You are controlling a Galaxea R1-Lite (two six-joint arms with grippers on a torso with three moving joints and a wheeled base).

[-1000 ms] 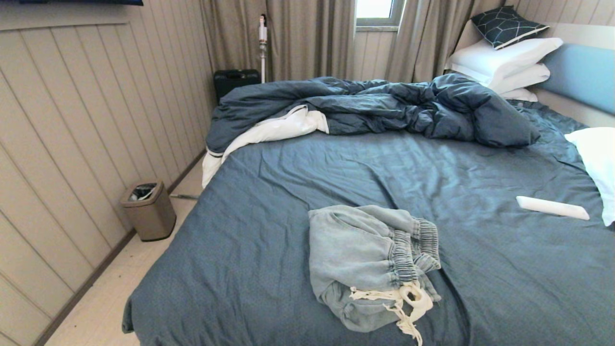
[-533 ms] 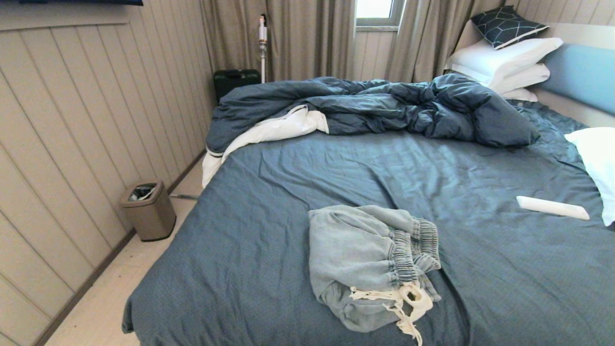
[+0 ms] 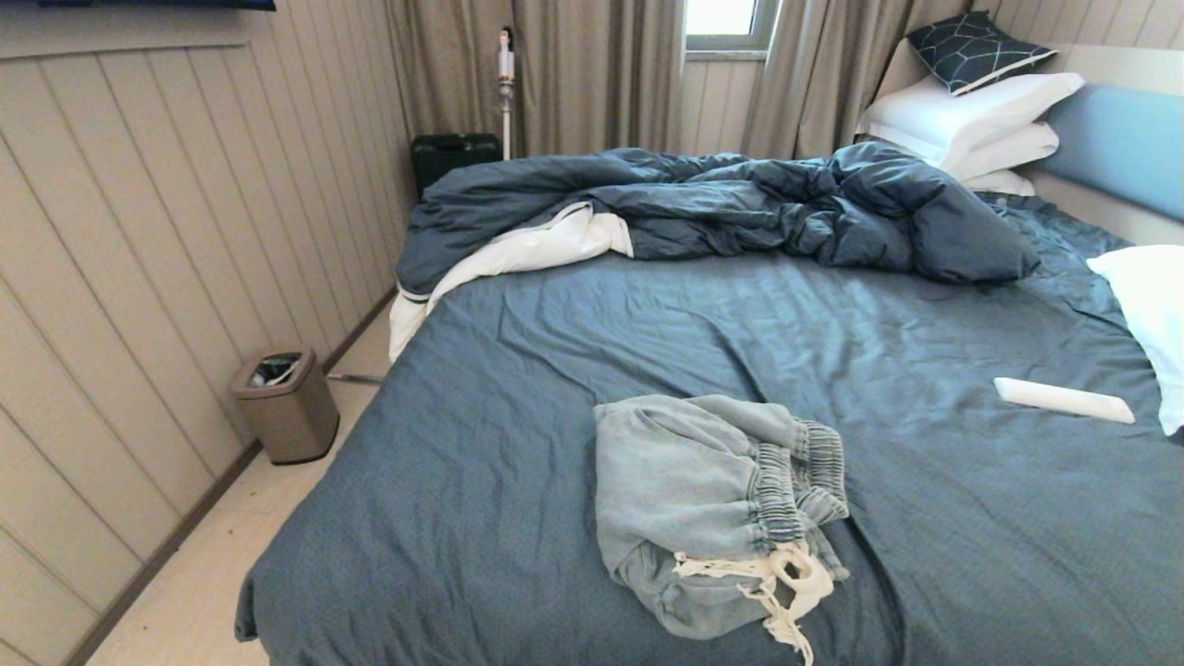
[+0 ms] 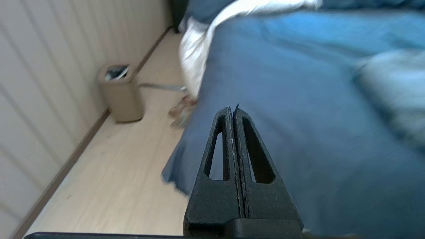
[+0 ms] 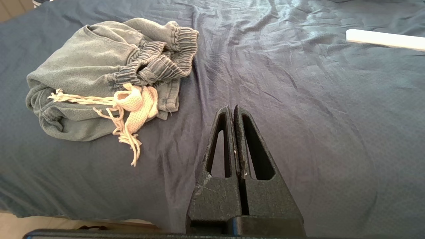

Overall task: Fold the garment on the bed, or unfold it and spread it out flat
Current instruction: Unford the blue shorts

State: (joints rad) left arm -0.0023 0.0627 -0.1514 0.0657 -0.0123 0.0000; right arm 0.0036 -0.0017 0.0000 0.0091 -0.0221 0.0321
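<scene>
Bunched garment (image 3: 712,509) on the bed (image 3: 555,388) shows no readable label.

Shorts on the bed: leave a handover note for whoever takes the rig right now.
Left gripper: jaws shut, empty, above the bed's left edge near the floor.
Right gripper: jaws shut, empty, over bare sheet to the right of the shorts.
Shorts: bunched in a heap near the front of the bed, drawstring trailing out toward the front edge.
Done: nothing.
Left: grasp the shorts, then spread them flat or fold them.
</scene>
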